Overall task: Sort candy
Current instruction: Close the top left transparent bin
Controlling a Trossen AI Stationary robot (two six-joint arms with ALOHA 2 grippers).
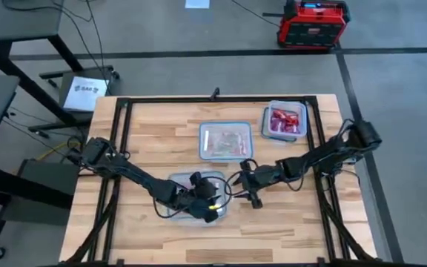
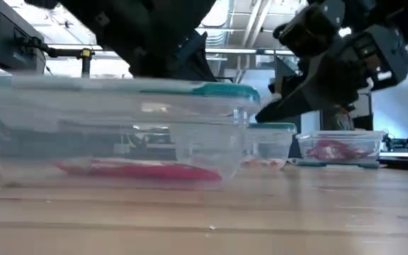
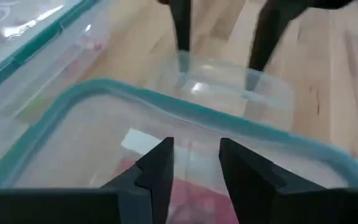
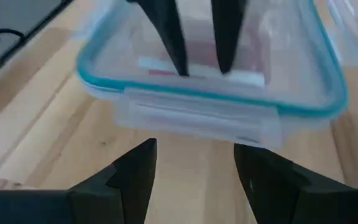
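Left tool [image 3: 196,163], parted, hangs inside near container's rim [image 3: 241,124].

No text, label or number is legible in any view.

In the high view's lower centre, the left arm [image 1: 170,191] covers most of the near container [image 1: 187,180]. The candy [image 2: 139,171] inside shows only as a blurred red smear in the low view.
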